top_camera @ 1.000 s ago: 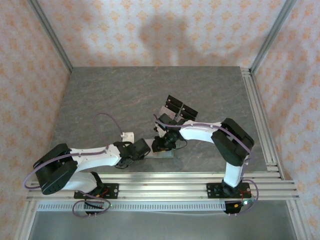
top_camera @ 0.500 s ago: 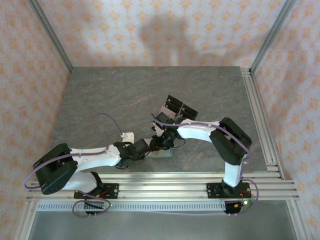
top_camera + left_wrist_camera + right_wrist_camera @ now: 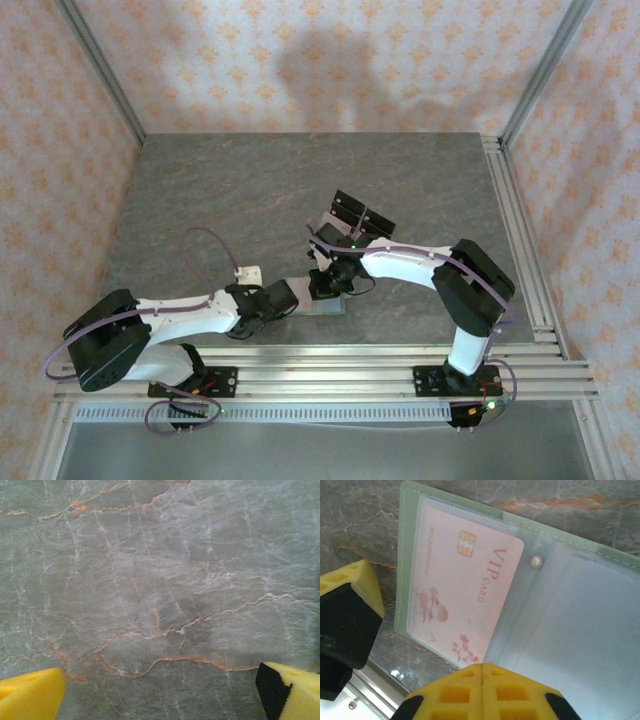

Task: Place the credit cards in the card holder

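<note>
Two arms met near the lower middle of the top view, over the near edge of the stone table point(image 3: 250, 190). The left gripper point(image 3: 289, 298) and the right gripper point(image 3: 322, 287) sat close beside each other, with the card holder point(image 3: 326, 306) showing as a pale strip just below them in the frame. Above the right gripper, a black rack stood with a pale pink card beside it, apart from the holder.

The left claw was released: in its wrist view its yellow fingertips point(image 3: 30, 695) sat in the two lower corners, far apart, with bare veined stone between them.

The right claw was clenched. In its wrist view the yellow fingers point(image 3: 455, 695) pressed together at bottom centre along a thin seam, with nothing seen between them. Above them the holder lay unfolded on the stone, green-edged, with clear pockets. A pink card point(image 3: 465, 595) marked VIP sat inside the pocket in the upper left, and a small snap stud point(image 3: 536, 561) showed beside it. The pocket toward the lower right looked pale and blurred.
</note>
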{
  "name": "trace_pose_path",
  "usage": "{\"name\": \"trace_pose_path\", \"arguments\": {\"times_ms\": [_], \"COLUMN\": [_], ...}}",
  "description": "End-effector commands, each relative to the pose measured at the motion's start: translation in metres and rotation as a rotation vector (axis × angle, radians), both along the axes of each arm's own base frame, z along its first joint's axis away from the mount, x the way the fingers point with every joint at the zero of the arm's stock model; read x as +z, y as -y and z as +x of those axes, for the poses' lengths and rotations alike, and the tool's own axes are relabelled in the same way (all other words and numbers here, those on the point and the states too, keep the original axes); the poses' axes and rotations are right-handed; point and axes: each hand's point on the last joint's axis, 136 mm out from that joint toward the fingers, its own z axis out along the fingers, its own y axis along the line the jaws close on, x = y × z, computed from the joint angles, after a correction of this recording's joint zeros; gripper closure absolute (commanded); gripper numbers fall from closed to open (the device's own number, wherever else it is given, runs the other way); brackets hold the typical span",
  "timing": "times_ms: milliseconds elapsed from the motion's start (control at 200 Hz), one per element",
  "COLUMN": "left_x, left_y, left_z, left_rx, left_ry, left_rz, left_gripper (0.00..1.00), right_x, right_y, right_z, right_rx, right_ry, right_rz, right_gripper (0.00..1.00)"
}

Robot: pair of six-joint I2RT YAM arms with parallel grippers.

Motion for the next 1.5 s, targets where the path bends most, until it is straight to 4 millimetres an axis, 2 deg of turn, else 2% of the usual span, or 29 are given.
{"name": "trace_pose_path", "arguments": {"times_ms": [0,215,941,1491], "left_x": [-0.001,-0.006,-0.014,-0.025], "left_y": [-0.009,-0.005,-0.003,0.003], "left_z": [-0.002,-0.001,-0.002,-0.004], "left_rx": [0.02,0.006,0.002,-0.007], "left_ry": [0.006,-0.009,-0.015,-0.032], "left_rz": [0.052,0.055,0.039,0.018], "left_gripper": [0.0,0.0,0.0,0.0], "right_x": [-0.005,-0.014,-0.023,-0.02], "right_y": [0.002,0.002,-0.007,-0.022], "right_z": [0.003,0.001,-0.003,-0.007], "right_rx": [0.006,0.016,0.045,0.085], "right_ry": [0.002,-0.018,-0.06,-0.102], "right_rz": [-0.036,-0.048,-0.045,-0.004], "right_gripper": [0.98,1.0,1.0,1.0]}}
